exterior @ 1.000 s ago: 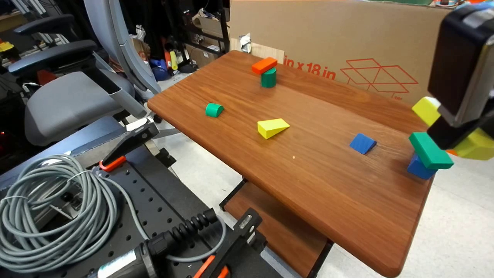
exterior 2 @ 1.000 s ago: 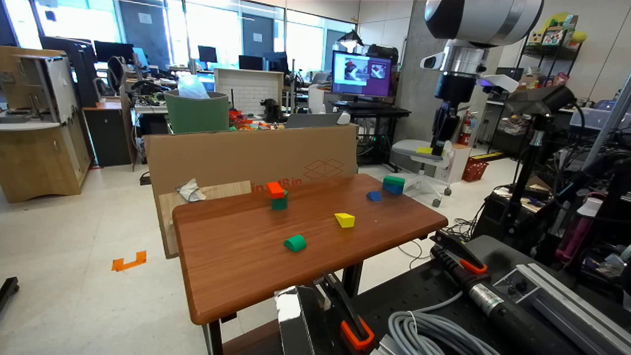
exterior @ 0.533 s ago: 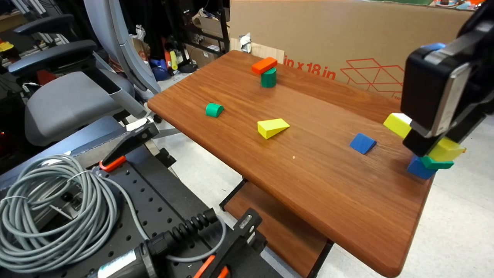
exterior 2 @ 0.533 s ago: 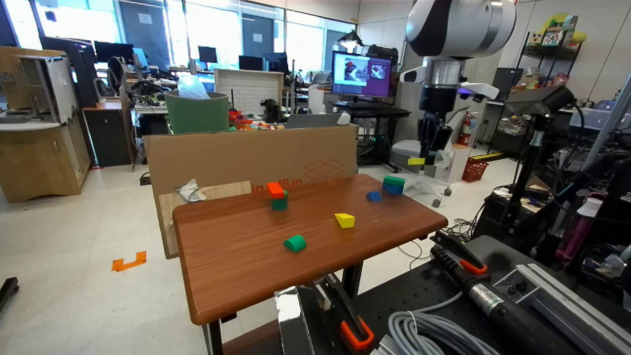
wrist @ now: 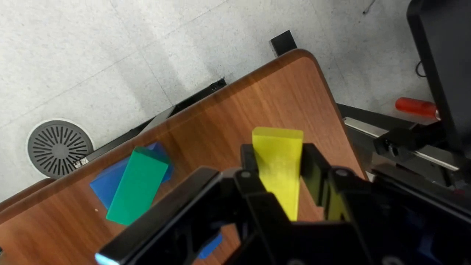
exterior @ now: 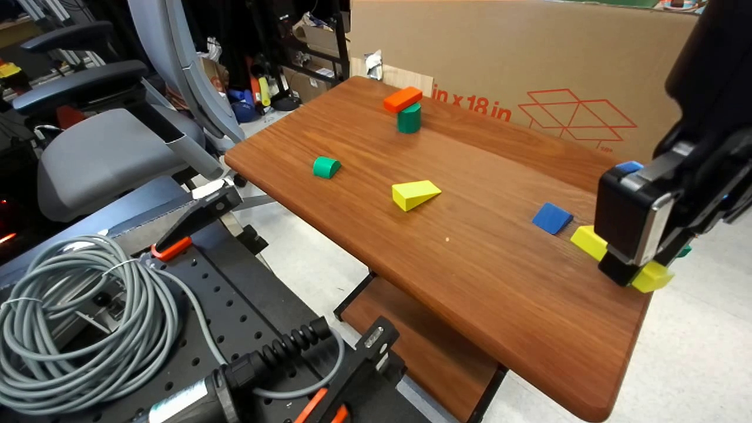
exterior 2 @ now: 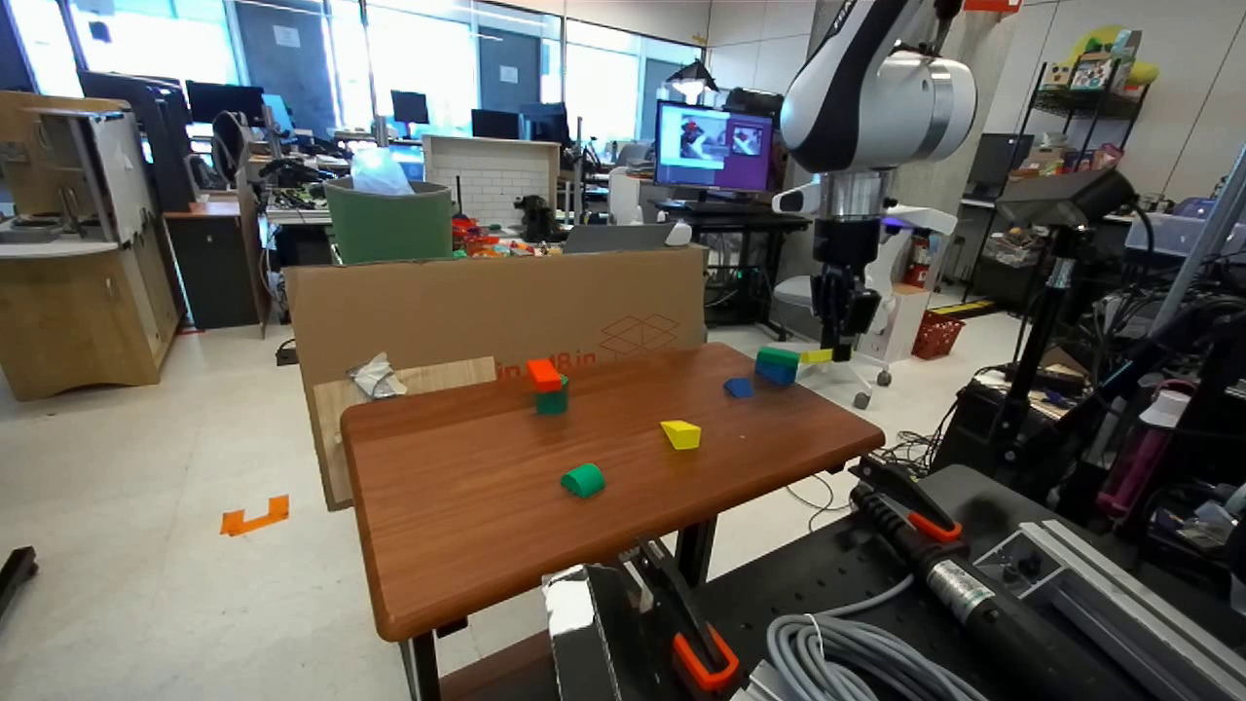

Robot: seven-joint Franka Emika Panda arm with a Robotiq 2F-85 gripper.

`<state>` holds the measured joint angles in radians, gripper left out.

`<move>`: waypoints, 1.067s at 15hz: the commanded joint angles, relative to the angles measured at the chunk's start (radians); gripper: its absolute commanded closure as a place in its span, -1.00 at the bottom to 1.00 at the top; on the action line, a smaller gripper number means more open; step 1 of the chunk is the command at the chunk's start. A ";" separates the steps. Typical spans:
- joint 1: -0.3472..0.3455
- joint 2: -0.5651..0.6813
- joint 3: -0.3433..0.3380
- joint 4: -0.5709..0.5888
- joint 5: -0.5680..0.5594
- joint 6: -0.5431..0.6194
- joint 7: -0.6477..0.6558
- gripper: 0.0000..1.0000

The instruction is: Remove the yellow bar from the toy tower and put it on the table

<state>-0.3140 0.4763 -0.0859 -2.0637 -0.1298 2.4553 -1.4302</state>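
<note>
My gripper (wrist: 278,158) is shut on the yellow bar (wrist: 278,173), with one finger on each side. In both exterior views the bar (exterior: 589,242) (exterior 2: 816,356) sticks out past the gripper (exterior: 624,271) (exterior 2: 839,354). The bar is held low above the table (wrist: 287,92), near one end of it. The toy tower, a green block (wrist: 138,187) over a blue one (wrist: 108,184), stands to the left of the bar in the wrist view. In an exterior view the tower (exterior 2: 777,358) shows whole; in the opposite view the gripper hides most of it.
A blue wedge (exterior: 552,218) lies near the tower. A yellow wedge (exterior: 414,194) and a green half-round block (exterior: 326,167) lie farther along the table. An orange block (exterior: 403,100) rests on a green block (exterior: 409,119). A cardboard sheet (exterior: 505,59) stands behind the table.
My gripper has moved down and to the left in both exterior views, carrying the yellow bar lower, beside the tower. The tower and the other blocks have not moved.
</note>
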 commanded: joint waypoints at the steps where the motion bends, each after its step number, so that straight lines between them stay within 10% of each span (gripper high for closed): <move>1: 0.012 0.062 -0.020 0.045 -0.040 0.021 0.010 0.80; 16: 0.052 0.184 -0.051 0.064 -0.161 0.149 0.127 0.80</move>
<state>-0.2833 0.6407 -0.1201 -2.0079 -0.2510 2.5731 -1.3430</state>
